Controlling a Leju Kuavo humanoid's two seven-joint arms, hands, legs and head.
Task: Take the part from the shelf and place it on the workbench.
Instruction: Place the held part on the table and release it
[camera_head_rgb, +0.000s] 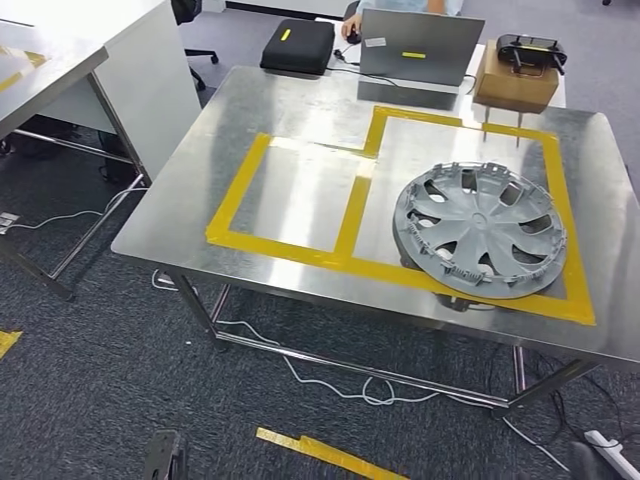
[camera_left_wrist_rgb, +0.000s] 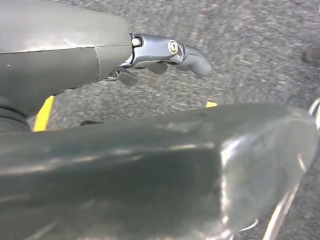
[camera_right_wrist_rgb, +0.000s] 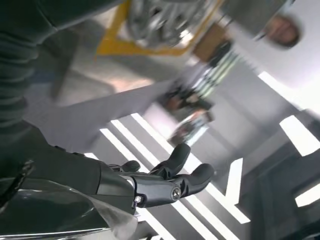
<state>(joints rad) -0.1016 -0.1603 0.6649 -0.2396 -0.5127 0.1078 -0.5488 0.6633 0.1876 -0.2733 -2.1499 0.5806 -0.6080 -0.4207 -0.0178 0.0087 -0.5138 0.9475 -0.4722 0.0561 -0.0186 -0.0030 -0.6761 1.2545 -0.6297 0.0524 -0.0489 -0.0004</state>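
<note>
The part, a grey plastic wheel cover (camera_head_rgb: 479, 230), lies flat on the steel workbench (camera_head_rgb: 302, 110), inside the right-hand rectangle of yellow tape (camera_head_rgb: 234, 195). It shows blurred in the right wrist view as well, wheel cover (camera_right_wrist_rgb: 162, 20). My left hand (camera_left_wrist_rgb: 162, 52) hangs over the grey carpet with its fingers stretched out and nothing in them. My right hand (camera_right_wrist_rgb: 170, 180) is also spread and holds nothing, well away from the wheel cover. That view is motion-blurred.
At the bench's far edge stand a laptop (camera_head_rgb: 420, 47), a black case (camera_head_rgb: 297, 45) and a cardboard box (camera_head_rgb: 517, 78) with a black controller on top. A person sits behind the laptop. Another steel table (camera_head_rgb: 45, 60) stands at left. Cables (camera_head_rgb: 340, 385) and a power strip (camera_head_rgb: 615, 455) lie on the floor.
</note>
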